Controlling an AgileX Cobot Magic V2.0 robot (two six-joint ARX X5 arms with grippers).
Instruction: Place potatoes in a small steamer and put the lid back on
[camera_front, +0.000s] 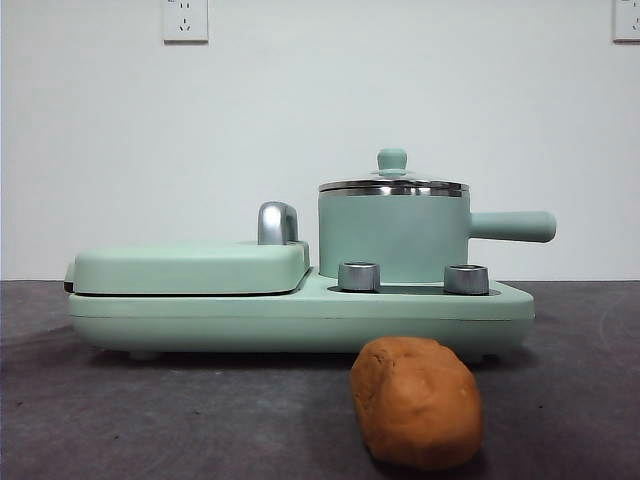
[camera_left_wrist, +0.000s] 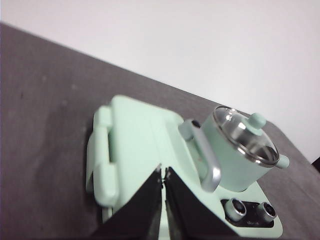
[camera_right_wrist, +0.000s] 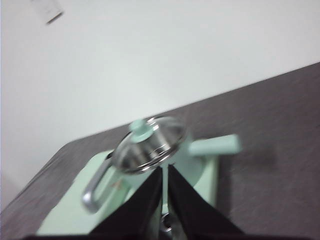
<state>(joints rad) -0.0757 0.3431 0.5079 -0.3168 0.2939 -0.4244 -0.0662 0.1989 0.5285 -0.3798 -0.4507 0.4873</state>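
Note:
An orange-brown lumpy potato (camera_front: 417, 400) lies on the dark table in front of the appliance. The mint-green steamer pot (camera_front: 393, 236) stands on the right half of the appliance, its straight handle (camera_front: 512, 226) pointing right. The clear glass lid (camera_front: 393, 184) with a mint knob sits on the pot. The pot also shows in the left wrist view (camera_left_wrist: 235, 155) and the lid in the right wrist view (camera_right_wrist: 149, 145). My left gripper (camera_left_wrist: 163, 176) is shut and empty above the griddle side. My right gripper (camera_right_wrist: 165, 172) is shut and empty above the pot. Neither arm shows in the front view.
The mint-green appliance base (camera_front: 300, 315) carries a flat griddle cover (camera_front: 190, 267) with a chrome handle (camera_front: 277, 222) on its left half. Two chrome dials (camera_front: 359, 276) sit on its front right. A white wall with sockets stands behind.

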